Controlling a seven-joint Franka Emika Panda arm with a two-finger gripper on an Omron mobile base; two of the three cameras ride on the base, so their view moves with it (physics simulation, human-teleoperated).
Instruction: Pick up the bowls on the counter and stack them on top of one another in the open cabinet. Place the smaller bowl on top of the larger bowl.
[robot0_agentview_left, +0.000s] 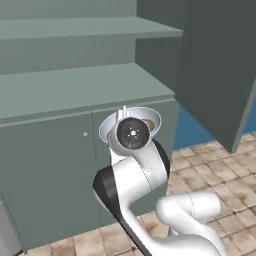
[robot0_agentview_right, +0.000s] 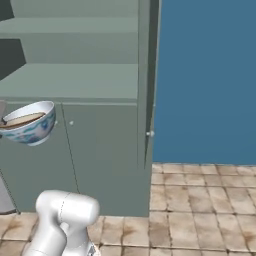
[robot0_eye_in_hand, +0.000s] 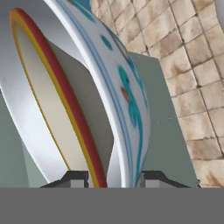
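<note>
My gripper (robot0_eye_in_hand: 116, 178) is shut on the wall of the larger bowl (robot0_eye_in_hand: 131, 100), white inside with a pale blue pattern outside. The smaller bowl (robot0_eye_in_hand: 48, 118), with a red and yellow rim, is nested inside it, close to my left fingertip (robot0_eye_in_hand: 76, 178). In the right base view the larger bowl (robot0_agentview_right: 30, 127) hangs in the air in front of the lower cabinet doors, the smaller bowl's brown inside (robot0_agentview_right: 20, 120) showing within. From the left base view the larger bowl (robot0_agentview_left: 150, 120) peeks out behind my wrist, just below the cabinet's lower open shelf (robot0_agentview_left: 75, 90).
The cabinet's open door (robot0_agentview_left: 215, 65) stands out to the right of the shelves. A second shelf (robot0_agentview_left: 85, 27) lies above the first. Closed doors with small knobs (robot0_agentview_left: 85, 134) sit under the shelf. Tiled floor (robot0_agentview_right: 200, 200) and a blue wall (robot0_agentview_right: 205, 75) lie to the right.
</note>
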